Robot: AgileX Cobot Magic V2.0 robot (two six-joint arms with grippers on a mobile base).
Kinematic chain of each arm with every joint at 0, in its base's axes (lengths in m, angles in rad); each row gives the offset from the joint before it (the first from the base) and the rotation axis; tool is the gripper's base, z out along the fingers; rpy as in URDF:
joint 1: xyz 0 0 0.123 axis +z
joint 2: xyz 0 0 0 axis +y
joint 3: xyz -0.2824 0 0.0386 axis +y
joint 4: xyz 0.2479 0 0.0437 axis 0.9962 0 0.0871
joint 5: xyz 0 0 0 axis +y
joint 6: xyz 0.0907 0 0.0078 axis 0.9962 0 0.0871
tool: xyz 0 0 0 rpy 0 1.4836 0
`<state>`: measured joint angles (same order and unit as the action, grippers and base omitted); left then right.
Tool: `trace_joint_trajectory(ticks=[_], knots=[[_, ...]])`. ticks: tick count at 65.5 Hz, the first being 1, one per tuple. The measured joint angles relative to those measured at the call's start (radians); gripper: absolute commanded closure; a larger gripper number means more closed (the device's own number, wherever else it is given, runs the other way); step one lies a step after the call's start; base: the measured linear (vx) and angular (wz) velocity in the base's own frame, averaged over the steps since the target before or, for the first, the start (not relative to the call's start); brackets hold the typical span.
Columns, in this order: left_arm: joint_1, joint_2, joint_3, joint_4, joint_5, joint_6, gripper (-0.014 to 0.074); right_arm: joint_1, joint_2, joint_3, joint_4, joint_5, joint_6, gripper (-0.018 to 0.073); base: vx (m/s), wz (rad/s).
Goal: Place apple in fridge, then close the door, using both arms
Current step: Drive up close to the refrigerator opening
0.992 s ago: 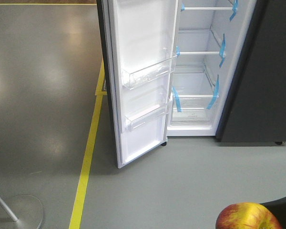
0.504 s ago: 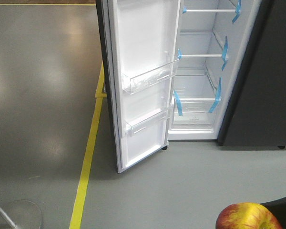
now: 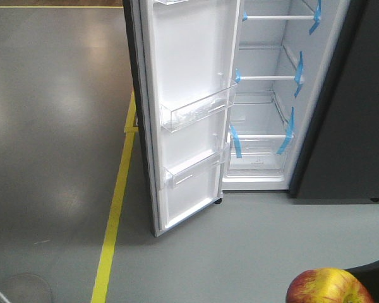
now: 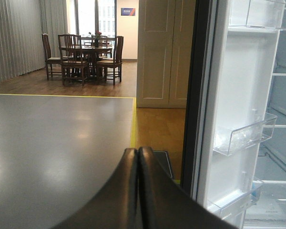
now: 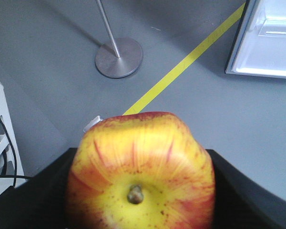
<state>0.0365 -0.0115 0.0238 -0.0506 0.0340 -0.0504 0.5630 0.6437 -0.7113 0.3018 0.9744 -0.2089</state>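
The fridge (image 3: 341, 126) stands open, its white lining and blue-taped shelves (image 3: 265, 79) showing. Its door (image 3: 189, 113) is swung wide to the left, white inner face with clear bins (image 3: 199, 110) toward me. It also shows in the left wrist view (image 4: 238, 119) and its bottom corner in the right wrist view (image 5: 269, 38). My right gripper (image 5: 140, 191) is shut on the red and yellow apple (image 5: 140, 171), stem end toward the camera. The apple shows at the bottom right of the front view (image 3: 328, 287). My left gripper (image 4: 138, 155) is shut and empty, left of the door's edge.
A yellow floor line (image 3: 117, 208) runs along the grey floor left of the door. A metal stand with a round base (image 5: 118, 57) is on the floor. A dining table with chairs (image 4: 86, 57) and a cream cabinet (image 4: 164, 52) stand far behind.
The fridge and door have grown larger and slid lower in the front view, so I have come closer. The stand's base has nearly left the bottom left corner. The apple stays held.
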Motion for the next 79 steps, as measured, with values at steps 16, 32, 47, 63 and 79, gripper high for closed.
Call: trace_joint_trajectory(ticks=[16,32,47,63,79], knots=[[0.0,0.0,0.0,0.0,0.0,0.0,0.0602,0.0,0.0,0.0,0.0,0.0,0.0,0.0492,0.08,-0.01],[0.0,0.0,0.0,0.0,0.0,0.0,0.0602,0.0,0.0,0.0,0.0,0.0,0.0,0.0492,0.09,-0.02],[0.0,0.0,0.0,0.0,0.0,0.0,0.0602,0.0,0.0,0.0,0.0,0.0,0.0,0.0492,0.1,-0.02],[0.0,0.0,0.0,0.0,0.0,0.0,0.0602,0.0,0.0,0.0,0.0,0.0,0.0,0.0492,0.1,0.0],[0.0,0.0,0.0,0.0,0.0,0.0,0.0602,0.0,0.0,0.0,0.0,0.0,0.0,0.0492,0.09,0.02]])
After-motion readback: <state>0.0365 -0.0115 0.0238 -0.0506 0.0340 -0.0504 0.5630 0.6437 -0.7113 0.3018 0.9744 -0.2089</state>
